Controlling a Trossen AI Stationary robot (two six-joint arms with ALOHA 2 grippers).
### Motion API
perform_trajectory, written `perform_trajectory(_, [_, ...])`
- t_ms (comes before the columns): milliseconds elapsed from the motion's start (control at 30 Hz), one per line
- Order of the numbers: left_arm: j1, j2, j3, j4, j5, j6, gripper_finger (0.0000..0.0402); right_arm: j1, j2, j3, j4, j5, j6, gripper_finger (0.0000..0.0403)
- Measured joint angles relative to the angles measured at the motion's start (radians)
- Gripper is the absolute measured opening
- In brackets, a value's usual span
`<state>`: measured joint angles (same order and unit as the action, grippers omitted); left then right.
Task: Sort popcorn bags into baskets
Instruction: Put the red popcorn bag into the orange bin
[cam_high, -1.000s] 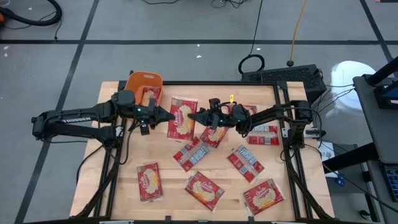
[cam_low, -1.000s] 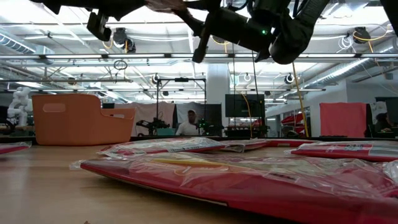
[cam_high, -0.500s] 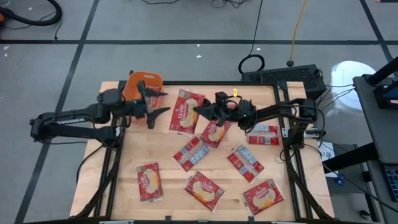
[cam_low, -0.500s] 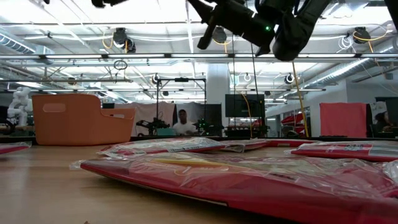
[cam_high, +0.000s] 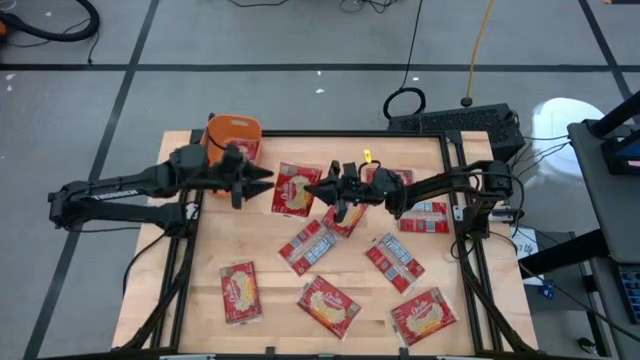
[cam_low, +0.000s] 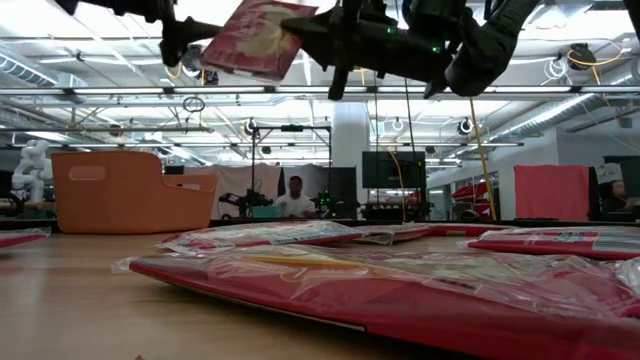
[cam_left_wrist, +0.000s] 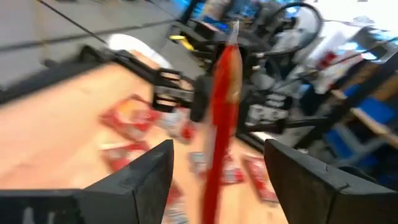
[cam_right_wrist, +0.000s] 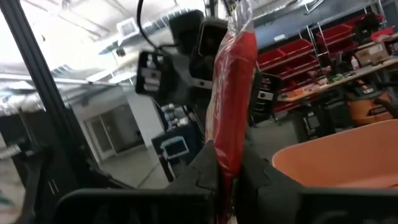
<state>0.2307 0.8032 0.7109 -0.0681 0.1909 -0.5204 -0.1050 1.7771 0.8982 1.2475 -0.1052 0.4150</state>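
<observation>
item: popcorn bag (cam_high: 292, 189), held in the air edge-on between the two hands, above the bench (cam_high: 270, 300) and just beside the orange basket (cam_high: 233, 134).
right hand (cam_high: 322, 187): fingers together, clamped on one end of the bag; confirmed in right wrist view, bag pinched upright between the dark fingers (cam_right_wrist: 205, 163).
left hand (cam_high: 262, 180): fingers (cam_left_wrist: 143, 174) spread apart either side of the bag's other edge, not yet gripping.
risks: possible miss or glancing pinch on the thin crinkly edge if left hand closes off-centre; possible drop onto loose bags (cam_high: 320, 243) below if right hand lets go before a firm hold; possible tug or tear of the wrapper if both pull at once; possible knock against basket rim on the swing over.
hidden or unclear: basket partly covered by left arm, contents not readable; only one basket in sight; left wrist view smeared; exact contact between left fingers and bag not discernible; bag's printed face seen only in high and low views.
</observation>
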Motion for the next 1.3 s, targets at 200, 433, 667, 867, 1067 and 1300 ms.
perform_trajectory(200, [-0.004, 0.070, 0.000, 0.039, 0.051, -0.039, 0.0231, 0.003, 0.000, 0.000, -0.009, -0.002, -0.016, 0.0008])
perform_trajectory(433, [-0.003, 0.175, 0.000, 0.085, 0.070, 0.019, 0.0217, 0.000, 0.000, 0.000, -0.014, 0.001, -0.012, 0.0008])
perform_trajectory(667, [0.017, 0.158, 0.000, 0.096, 0.077, 0.078, 0.0131, -0.009, 0.000, 0.000, -0.034, 0.005, -0.006, 0.0008])
perform_trajectory(867, [0.043, 0.121, 0.000, 0.093, 0.106, 0.122, 0.0034, -0.012, -0.001, 0.000, -0.030, 0.028, -0.005, 0.0008])
perform_trajectory(1067, [0.056, 0.139, 0.000, 0.092, 0.183, 0.104, 0.0054, -0.012, -0.001, 0.000, -0.029, 0.024, -0.005, 0.0009])
perform_trajectory(1300, [0.046, 0.232, 0.002, 0.084, 0.194, 0.094, 0.0210, -0.014, -0.001, -0.001, -0.027, 0.041, -0.007, 0.0009])
